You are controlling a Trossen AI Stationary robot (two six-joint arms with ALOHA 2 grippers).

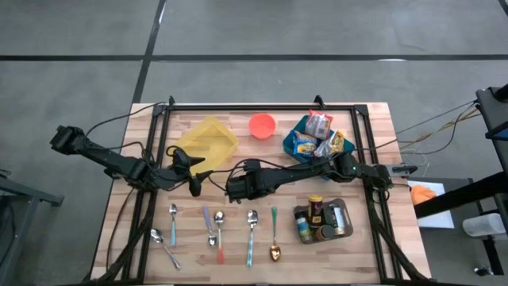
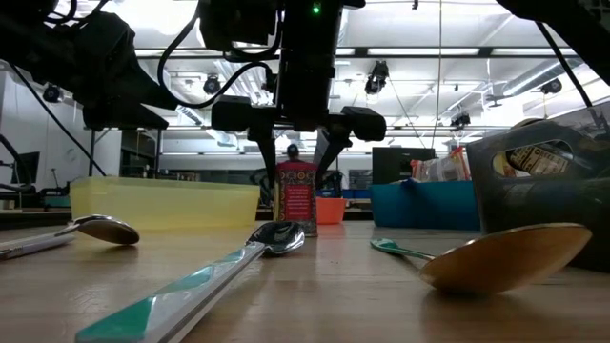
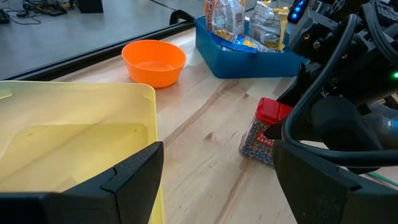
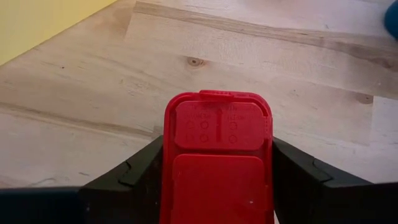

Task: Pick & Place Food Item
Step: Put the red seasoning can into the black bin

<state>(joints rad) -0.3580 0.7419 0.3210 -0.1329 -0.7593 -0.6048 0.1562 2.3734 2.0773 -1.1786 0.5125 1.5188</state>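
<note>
Here the right tool [image 4: 217, 180] stands clamped on the red-capped sprinkles jar [image 4: 217, 155], upright on the table [image 4: 93, 81].

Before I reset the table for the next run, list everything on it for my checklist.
Bin: one, yellow, back left.
Bowl: one, orange, back centre.
Box: one, blue, back right, holding snack packets.
Tray: one, grey, front right, holding jars.
Spoons: six, front row, mixed handle colours.
Sprinkle jar: one, red lid, upright at centre.
Left gripper: open, beside the bin.
Right gripper: fingers either side of the sprinkle jar.
</note>
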